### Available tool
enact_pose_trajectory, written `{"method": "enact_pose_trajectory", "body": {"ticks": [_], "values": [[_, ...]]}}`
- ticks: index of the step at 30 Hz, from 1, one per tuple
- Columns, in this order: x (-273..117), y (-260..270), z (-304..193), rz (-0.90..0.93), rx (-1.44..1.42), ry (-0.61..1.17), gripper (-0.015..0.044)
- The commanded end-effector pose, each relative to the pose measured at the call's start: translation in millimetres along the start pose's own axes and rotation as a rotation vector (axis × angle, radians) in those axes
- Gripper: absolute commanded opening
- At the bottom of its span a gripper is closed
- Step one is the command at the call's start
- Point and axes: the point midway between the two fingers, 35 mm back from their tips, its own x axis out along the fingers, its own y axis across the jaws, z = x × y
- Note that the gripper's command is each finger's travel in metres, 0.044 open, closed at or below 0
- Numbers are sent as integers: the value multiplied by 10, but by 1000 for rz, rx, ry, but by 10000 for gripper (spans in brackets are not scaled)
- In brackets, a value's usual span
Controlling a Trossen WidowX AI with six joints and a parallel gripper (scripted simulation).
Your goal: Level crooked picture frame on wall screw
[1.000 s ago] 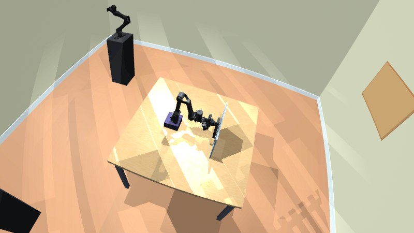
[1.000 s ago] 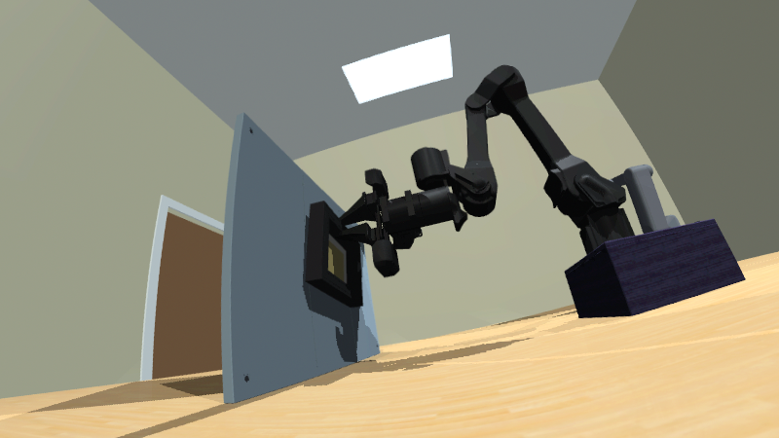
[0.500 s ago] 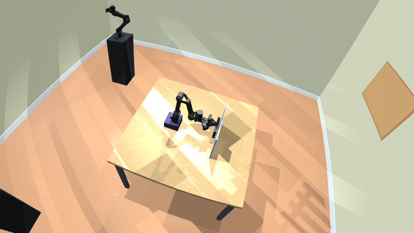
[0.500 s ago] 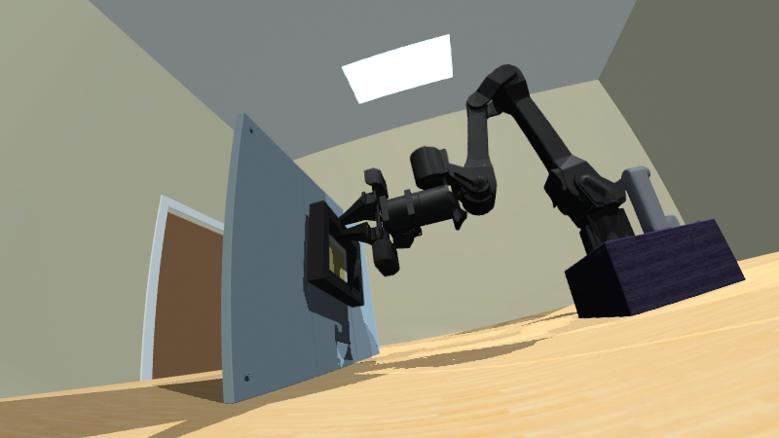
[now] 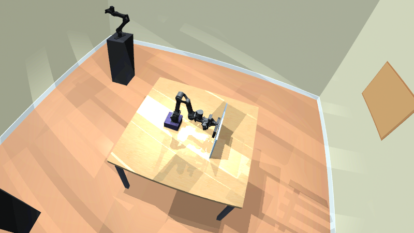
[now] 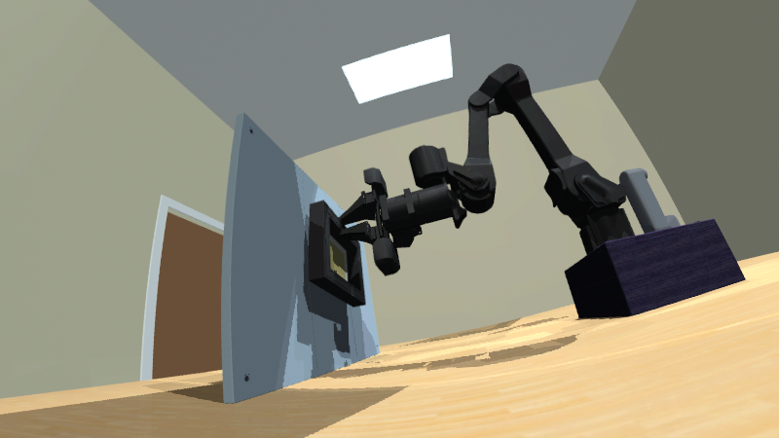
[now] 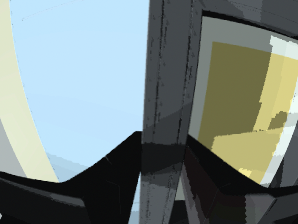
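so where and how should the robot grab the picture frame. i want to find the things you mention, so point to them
Best pinched on the top bar of the picture frame (image 6: 318,239) (image 7: 167,100), coming straight from the front, one finger above and one inside the opening: the bar is narrow and stands out from the blue panel (image 6: 261,244) (image 7: 80,65).

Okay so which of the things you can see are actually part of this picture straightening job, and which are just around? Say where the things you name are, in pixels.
Part of the job:
- dark picture frame (image 6: 318,242) (image 7: 167,100)
- blue upright panel it hangs on (image 6: 261,244) (image 7: 80,75)
- claw (image 6: 342,227) (image 7: 161,139), shut on the frame's edge

Just around:
- second arm (image 5: 125,19) on a black pedestal (image 5: 120,60)
- tan wall board (image 5: 387,101)
- brown door (image 6: 188,294)
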Motion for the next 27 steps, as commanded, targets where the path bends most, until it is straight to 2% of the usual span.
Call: {"method": "enact_pose_trajectory", "body": {"ticks": [1,27], "values": [[-4,69,1,15,-1,0,0],[-5,151,0,16,-1,0,0]]}}
